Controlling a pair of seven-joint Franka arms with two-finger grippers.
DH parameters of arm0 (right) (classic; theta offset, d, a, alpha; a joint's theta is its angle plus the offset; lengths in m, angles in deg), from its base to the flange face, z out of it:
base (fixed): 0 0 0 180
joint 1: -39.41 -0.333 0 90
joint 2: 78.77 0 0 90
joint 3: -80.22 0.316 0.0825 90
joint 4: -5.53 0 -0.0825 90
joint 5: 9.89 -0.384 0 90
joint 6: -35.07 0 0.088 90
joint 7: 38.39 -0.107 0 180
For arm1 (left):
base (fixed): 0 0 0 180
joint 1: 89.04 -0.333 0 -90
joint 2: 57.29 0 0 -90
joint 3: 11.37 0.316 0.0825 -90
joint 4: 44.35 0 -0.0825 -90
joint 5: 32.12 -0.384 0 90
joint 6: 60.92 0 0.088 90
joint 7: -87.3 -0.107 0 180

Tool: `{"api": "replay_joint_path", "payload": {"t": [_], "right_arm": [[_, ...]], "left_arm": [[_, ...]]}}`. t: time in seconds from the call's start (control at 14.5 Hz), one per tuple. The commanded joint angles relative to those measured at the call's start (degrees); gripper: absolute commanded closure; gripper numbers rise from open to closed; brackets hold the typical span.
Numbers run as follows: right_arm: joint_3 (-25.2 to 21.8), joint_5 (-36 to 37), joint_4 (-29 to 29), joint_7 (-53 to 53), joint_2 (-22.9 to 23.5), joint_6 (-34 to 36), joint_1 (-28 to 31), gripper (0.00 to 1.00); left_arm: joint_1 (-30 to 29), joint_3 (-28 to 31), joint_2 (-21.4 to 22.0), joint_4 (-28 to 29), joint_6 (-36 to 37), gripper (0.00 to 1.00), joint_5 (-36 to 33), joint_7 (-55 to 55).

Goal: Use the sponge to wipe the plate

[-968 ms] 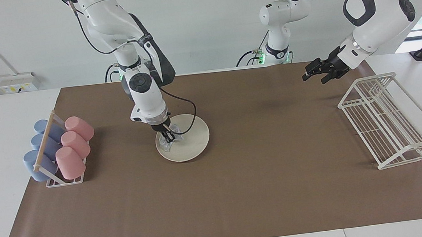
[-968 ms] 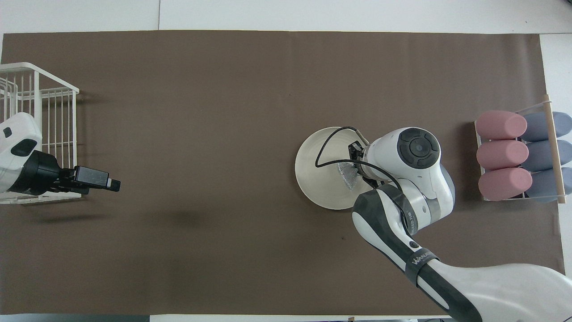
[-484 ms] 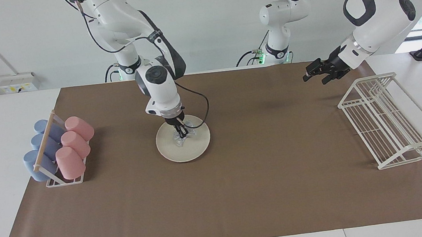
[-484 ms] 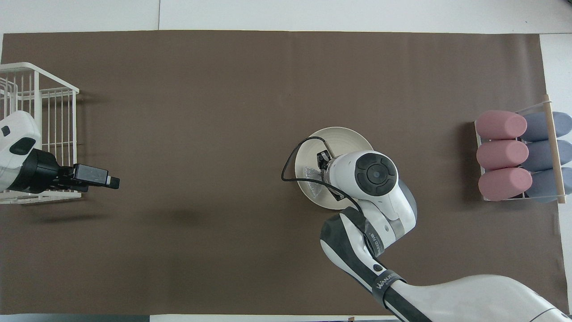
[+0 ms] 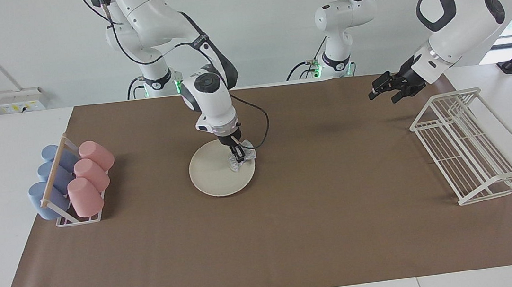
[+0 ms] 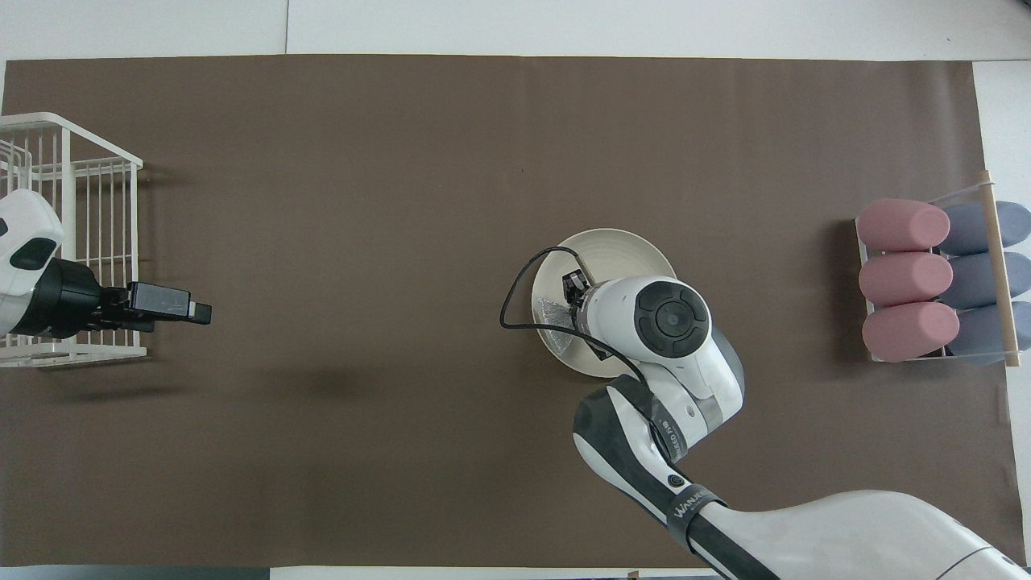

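- R gripper (image 5: 239,155) clenched on sponge (image 5: 241,159), pressing it onto plate (image 5: 214,174) at the rim toward L arm's end.
- Plate sits mid-mat, beside cup rack (image 5: 69,182), toward R arm's end.
- Judgement: wipe stroke under way; use light, even downforce so plate doesn't slide, and turn back before the sponge runs off the rim.
- Cover bare centre plus the rim toward the cups next.
- L gripper (image 5: 379,88) waits open, over mat by wire rack (image 5: 475,149).
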Motion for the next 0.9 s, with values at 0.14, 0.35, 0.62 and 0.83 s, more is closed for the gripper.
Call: {"api": "replay_joint_path", "payload": {"t": [0.14,0.35,0.62,0.83], "right_arm": [[0.12,0.63,-0.6,18.76,0.71,1.6,8.48,1.0],[0.12,0.54,-0.86,19.77,0.71,1.69,8.67,1.0],[0.38,0.54,-0.95,10.74,0.8,1.43,6.13,1.0],[0.38,0.54,-0.69,-1.55,1.41,-0.15,0.6,1.0]], "left_arm": [[0.38,-0.54,-0.18,-0.51,-1.97,0.0,-1.2,1.23],[0.47,-0.54,-0.18,-0.51,-2.06,0.0,-1.2,1.15],[0.38,-0.54,-0.18,-0.51,-1.97,0.0,-1.11,1.23],[0.47,-0.63,-0.18,-0.42,-2.59,0.0,-1.2,1.84]]}}
